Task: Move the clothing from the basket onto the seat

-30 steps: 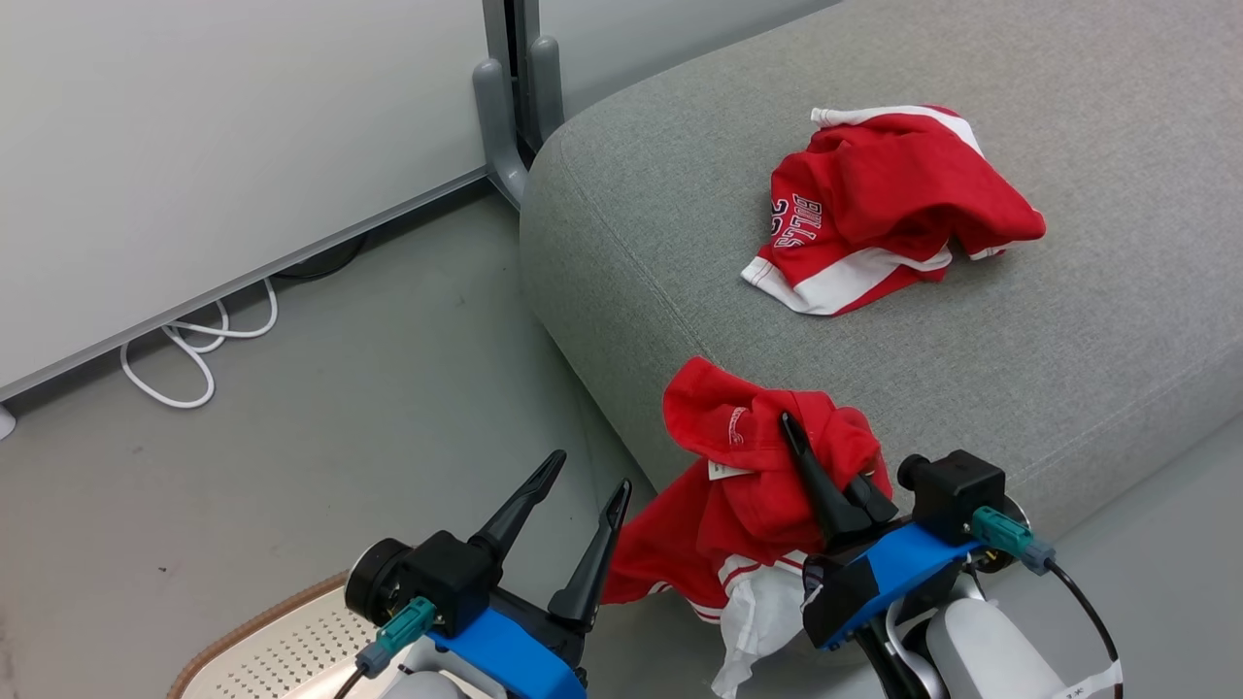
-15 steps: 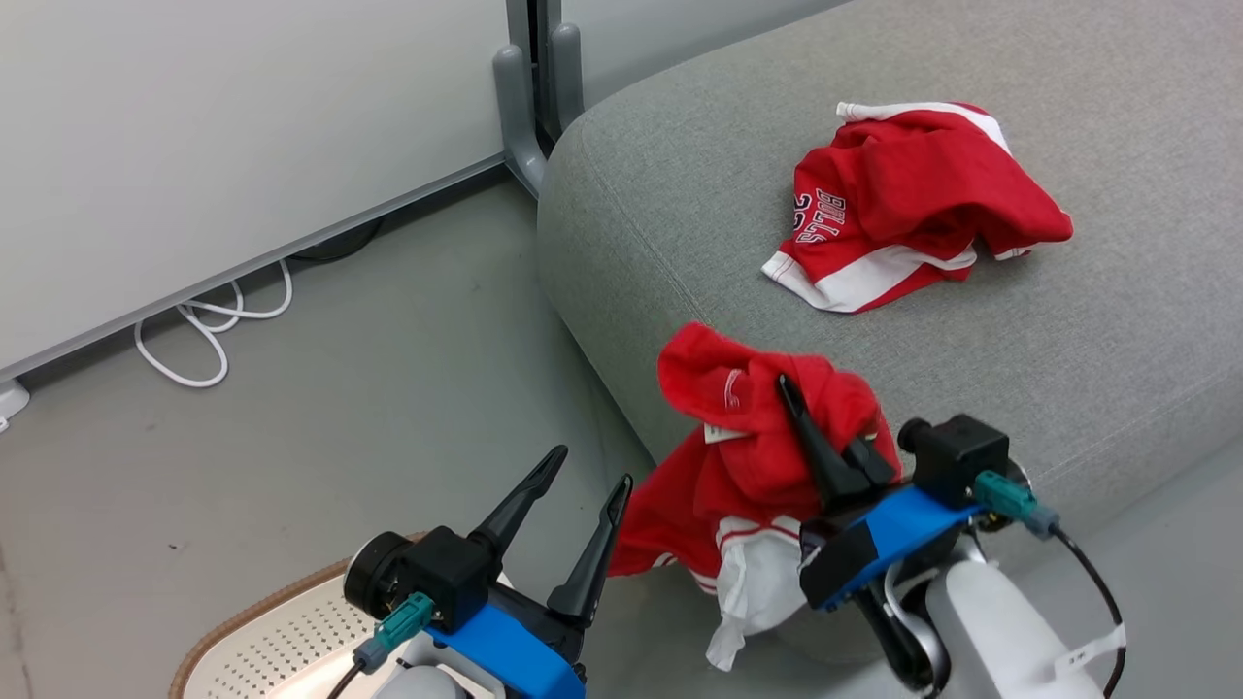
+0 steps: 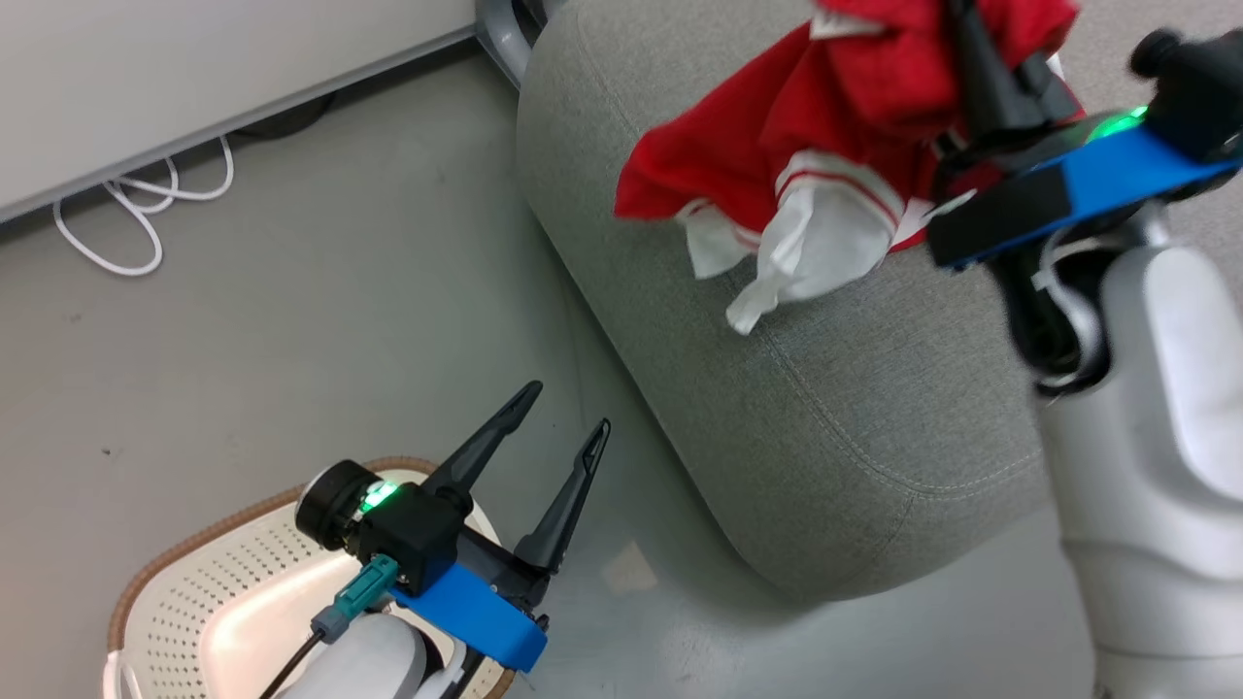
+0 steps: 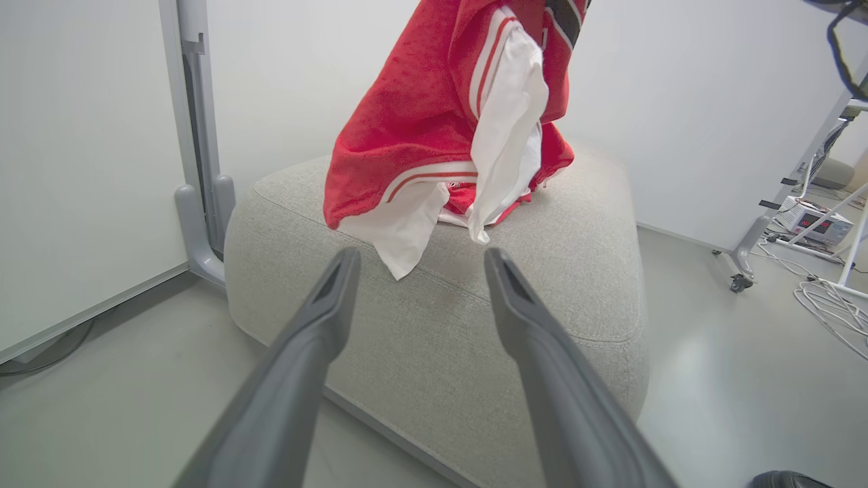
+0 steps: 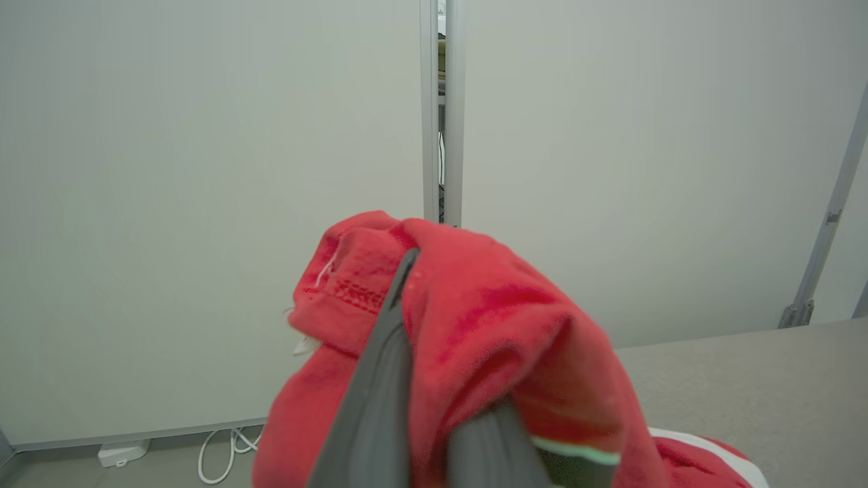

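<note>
Looking down from the head, the right claw (image 3: 1000, 68) was clamped on a red and white jersey (image 3: 796, 126), held up over the near end of the seat (image 3: 845, 417) with its white hem dangling. The left claw (image 3: 568, 408) stood with its fingers apart and held nothing. It was above the basket (image 3: 184, 546), which sat on the floor (image 3: 340, 311) near the seat's corner and well apart from the jersey. A white cable (image 3: 136, 218) lay looped at the foot of the wall panel (image 3: 194, 58).

From the left wrist, the seat lay beyond the spread fingers. The jersey hung down to its top, and I could not tell whether the hem touched. A grey post (image 4: 200, 203) stood just beside the seat. Off to the other side were a wheeled stand leg (image 4: 742, 271) and loose cables (image 4: 837, 301) on the floor.

From the right wrist, the fingers were together, buried in red cloth that blocked much of the panels behind. A second jersey (image 5: 705, 461) lay on the seat.
</note>
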